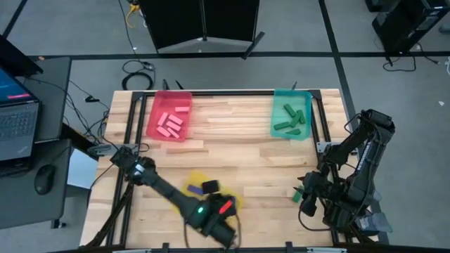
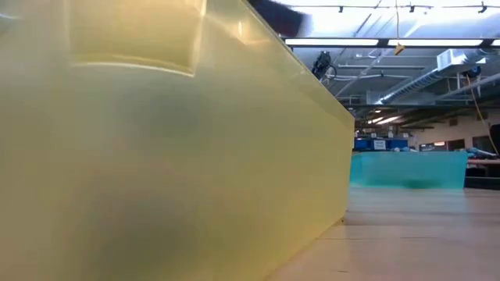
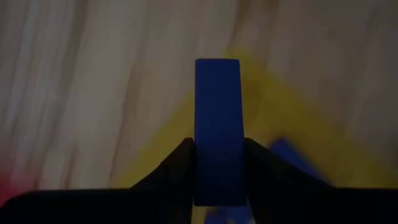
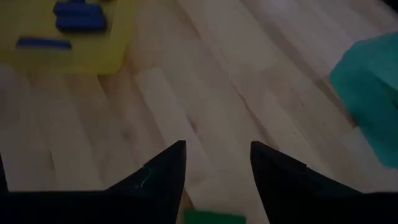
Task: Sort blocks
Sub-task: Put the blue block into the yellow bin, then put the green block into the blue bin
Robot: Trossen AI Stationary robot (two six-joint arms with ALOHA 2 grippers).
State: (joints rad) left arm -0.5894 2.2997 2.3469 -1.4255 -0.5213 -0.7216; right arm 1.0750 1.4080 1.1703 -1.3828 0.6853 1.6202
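Note:
In the left wrist view my left gripper [image 3: 217,146] is shut on a blue block [image 3: 217,106] over the yellow tray [image 3: 292,124]. That tray [image 1: 197,184], near the table's near edge, has more blue blocks [image 4: 79,18] in it. My right gripper [image 4: 217,149] is open well above the table's right near part, with a green block [image 4: 214,216] below its fingers, apart from them. Pink blocks [image 1: 169,123] lie in the red tray [image 1: 156,105]. Green blocks [image 1: 290,118] lie in the teal tray [image 1: 304,130]. My left gripper pinches the blue block between its two fingers [image 3: 177,165], which are on its long side faces [image 3: 217,162]. The block's free end [image 3: 217,68] sticks out past the fingertips. It is lifted clear above the yellow tray.
The red and teal trays stand at the table's far side with bare wood [image 1: 232,119] between them. In the low view the yellow tray's wall [image 2: 156,156] fills most of the picture. A laptop [image 1: 14,119] and a mouse [image 1: 43,179] sit on a side desk to the left.

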